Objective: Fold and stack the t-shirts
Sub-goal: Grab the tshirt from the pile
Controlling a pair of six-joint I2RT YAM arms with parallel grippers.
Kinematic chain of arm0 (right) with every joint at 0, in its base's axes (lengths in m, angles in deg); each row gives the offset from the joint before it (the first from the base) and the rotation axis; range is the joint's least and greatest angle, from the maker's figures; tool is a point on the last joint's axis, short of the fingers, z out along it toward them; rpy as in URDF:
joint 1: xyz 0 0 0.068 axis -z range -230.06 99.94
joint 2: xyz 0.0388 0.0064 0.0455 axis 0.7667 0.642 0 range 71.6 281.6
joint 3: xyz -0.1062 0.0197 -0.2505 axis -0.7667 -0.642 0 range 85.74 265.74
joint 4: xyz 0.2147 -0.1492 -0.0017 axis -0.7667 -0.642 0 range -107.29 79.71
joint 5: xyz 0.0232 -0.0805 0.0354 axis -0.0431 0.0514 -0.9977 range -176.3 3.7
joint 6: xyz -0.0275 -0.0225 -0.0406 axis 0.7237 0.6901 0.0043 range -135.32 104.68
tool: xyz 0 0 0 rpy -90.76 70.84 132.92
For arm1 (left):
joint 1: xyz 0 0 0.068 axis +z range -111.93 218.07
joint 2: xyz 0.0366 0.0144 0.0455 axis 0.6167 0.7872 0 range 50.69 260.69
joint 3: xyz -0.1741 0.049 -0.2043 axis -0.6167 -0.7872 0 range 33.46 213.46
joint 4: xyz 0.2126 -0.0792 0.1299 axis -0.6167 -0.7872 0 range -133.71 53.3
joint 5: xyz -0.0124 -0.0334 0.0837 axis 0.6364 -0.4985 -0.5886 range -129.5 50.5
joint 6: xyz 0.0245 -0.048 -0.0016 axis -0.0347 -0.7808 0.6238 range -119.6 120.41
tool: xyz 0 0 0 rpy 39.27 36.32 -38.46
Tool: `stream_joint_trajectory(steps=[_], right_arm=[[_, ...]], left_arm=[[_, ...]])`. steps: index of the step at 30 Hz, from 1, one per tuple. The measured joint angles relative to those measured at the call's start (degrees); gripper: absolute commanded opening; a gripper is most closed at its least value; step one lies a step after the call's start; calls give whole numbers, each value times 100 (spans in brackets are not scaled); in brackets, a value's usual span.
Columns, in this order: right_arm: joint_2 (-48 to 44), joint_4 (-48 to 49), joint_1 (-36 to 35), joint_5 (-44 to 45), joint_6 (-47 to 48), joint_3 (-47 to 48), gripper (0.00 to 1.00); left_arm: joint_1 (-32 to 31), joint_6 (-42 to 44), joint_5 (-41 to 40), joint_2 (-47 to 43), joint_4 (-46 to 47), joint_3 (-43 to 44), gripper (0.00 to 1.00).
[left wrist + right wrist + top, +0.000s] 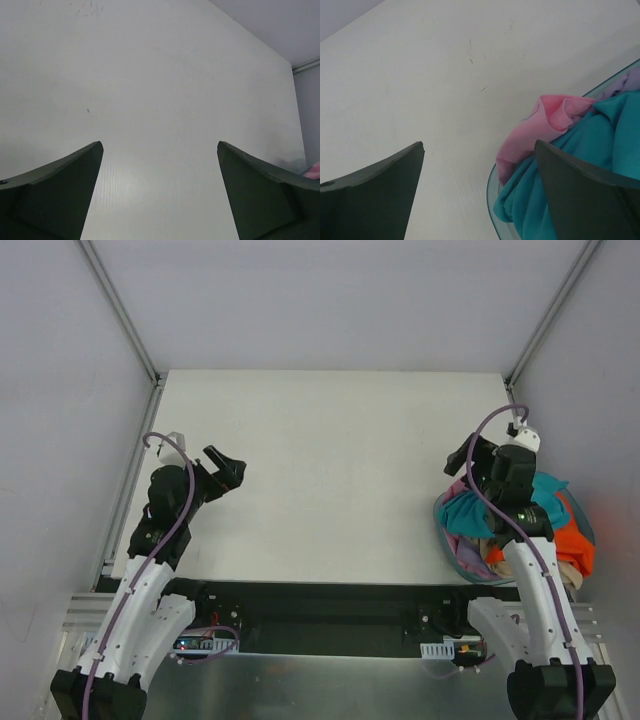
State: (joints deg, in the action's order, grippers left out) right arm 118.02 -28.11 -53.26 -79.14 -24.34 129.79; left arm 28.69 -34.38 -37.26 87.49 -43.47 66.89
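— Where are the shirts?
— All in the basket (443, 535), as far as I can see, at the right edge of the table (340, 460), on the near side. The teal shirt (478, 515) is bunched on top, toward the table. The orange shirt (577, 545) lies behind it on the outer side, and a bit of tan shirt (570, 572) shows under the orange. On my right wrist camera the pink shirt (545, 122) spills over the rim beside the teal, and a sliver of lavender shirt (632, 79) sits at the far rim. None is folded, it's one crumpled heap
— And the grippers?
— The right gripper (479, 145) hangs just beside the basket's table-side rim with its fingers spread wide. One finger overlaps the teal cloth in the wrist view, and I can't tell whether it touches. The left gripper (160, 145) is well apart from it, over the left part of the table, also spread wide, with only tabletop between its fingers
— What's the surface like?
— Off-white and matt. I see a few faint dark scuffs in the right wrist view and a soft sheen near the left fingers
— And the room?
— Pale grey walls (60, 390) close the table in on the left, far and right sides. Aluminium rails (120, 310) run up from the two far corners. At the near edge a dark strip and a metal plate (330, 680) carry both arm bases, and purple cables (190, 502) loop along each arm
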Motion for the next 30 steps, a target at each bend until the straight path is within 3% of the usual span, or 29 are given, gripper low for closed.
stream_joint_trajectory(steps=[5,11,16,20,21,23,24,26,27,30], right_arm=[[142,-887,-24,570,-7,909,97],[758,-2732,24,2691,-546,2332,97],[1180,-3438,837,2739,-702,2337,99],[1657,-3515,1558,2275,-802,2041,80],[1790,-3506,1661,2131,-822,1945,66],[2004,-3473,1729,1875,-813,1821,55],[2079,-3442,1742,1779,-820,1792,43],[2199,-3383,1755,1631,-870,1790,30],[2225,-3355,1766,1598,-850,1790,1],[2247,-3316,1851,1488,-894,1790,0]], left_arm=[[0,4,-37,236,-7,-33,99],[0,118,-42,546,-24,-31,99],[0,219,-42,636,-74,-31,100],[0,310,-39,693,-92,-31,100],[0,330,-37,706,-96,-31,99],[-2,372,-37,728,-107,-31,99],[0,378,-37,734,-107,-31,99],[0,402,-39,741,-109,-31,99],[0,411,-37,741,-109,-31,99],[0,426,-39,741,-111,-31,99]])
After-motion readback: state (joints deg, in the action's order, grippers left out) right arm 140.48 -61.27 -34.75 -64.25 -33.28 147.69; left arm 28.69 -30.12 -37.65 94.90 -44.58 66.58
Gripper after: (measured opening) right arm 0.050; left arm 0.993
